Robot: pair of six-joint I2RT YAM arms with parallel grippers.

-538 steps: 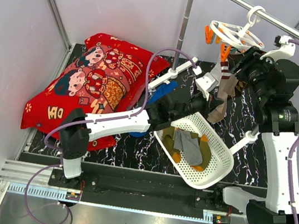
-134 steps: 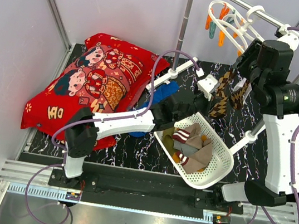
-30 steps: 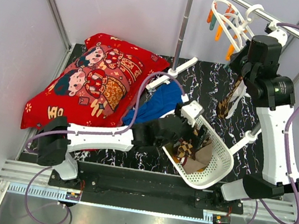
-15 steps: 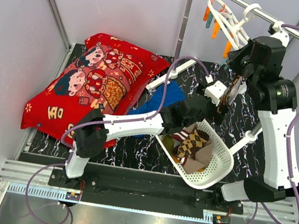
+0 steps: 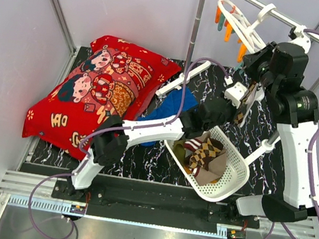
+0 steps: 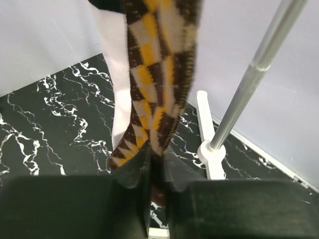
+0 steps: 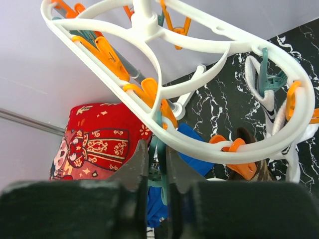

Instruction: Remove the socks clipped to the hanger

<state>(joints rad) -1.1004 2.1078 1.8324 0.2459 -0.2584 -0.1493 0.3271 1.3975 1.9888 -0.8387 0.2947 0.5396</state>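
Observation:
The white ring hanger (image 5: 241,25) hangs from the rail at the top right and fills the right wrist view (image 7: 209,82). A brown checked sock (image 5: 246,103) hangs from an orange peg (image 7: 238,152). A white sock (image 7: 263,94) hangs in a teal peg. My left gripper (image 5: 238,104) is shut on the lower end of the checked sock (image 6: 154,74); the pinch shows in the left wrist view (image 6: 157,162). My right gripper (image 5: 257,57) is shut on a teal peg (image 7: 158,164) under the hanger ring, as the right wrist view (image 7: 157,149) shows. Other socks (image 5: 204,152) lie in the basket.
The white perforated basket (image 5: 231,181) stands under the hanger, right of centre. A blue cloth (image 5: 170,108) and a red pillow (image 5: 98,89) lie to the left. The rack's upright pole (image 5: 196,29) and its white foot (image 6: 209,144) stand close to my left arm.
My left gripper rose out of the basket, leaving a checked sock there, moved up and right, and closed on the hanging checked sock. My right gripper stayed at the hanger.

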